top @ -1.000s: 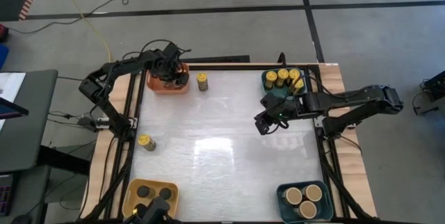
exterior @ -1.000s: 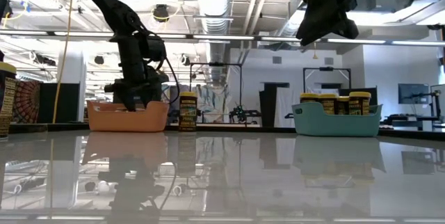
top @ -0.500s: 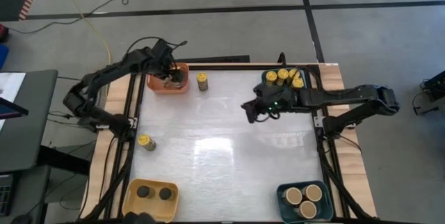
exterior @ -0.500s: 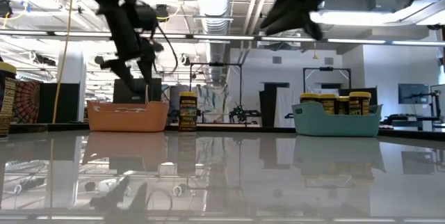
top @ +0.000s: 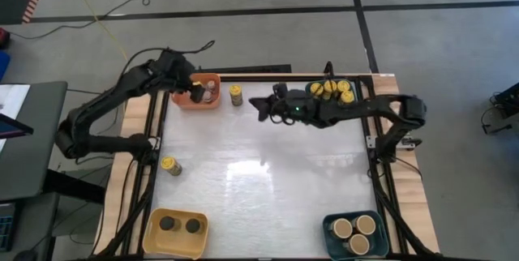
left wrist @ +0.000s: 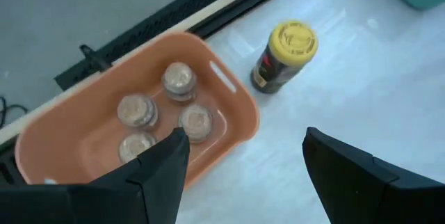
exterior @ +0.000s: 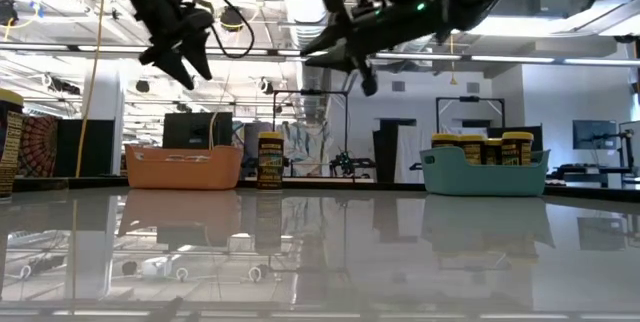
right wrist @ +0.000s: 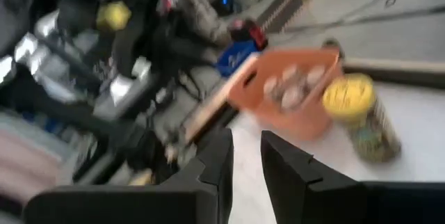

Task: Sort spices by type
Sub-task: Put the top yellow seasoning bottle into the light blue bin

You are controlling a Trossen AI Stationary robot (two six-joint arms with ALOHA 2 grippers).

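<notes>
Four jars (left wrist: pixel 167 109) sit in orange bin (top: pixel 183 100); left gripper (top: pixel 195 92) above it, fingers apart; right gripper (top: pixel 261 107) closed, empty, nearby.

White table (top: pixel 268 172), four bins (top: pixel 174 230), apparently two loose yellow-lidded jars (top: pixel 169 165)

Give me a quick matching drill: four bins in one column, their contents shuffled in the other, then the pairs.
Bins:
1. orange bin
2. teal bin at the far right corner
3. yellow bin
4. teal bin at the near right corner

Contents:
A. tan-lidded jars
B. grey-topped jars
C. black-lidded jars
D. yellow-lidded jars

Pairs: 1-B, 2-D, 3-C, 4-A
</notes>
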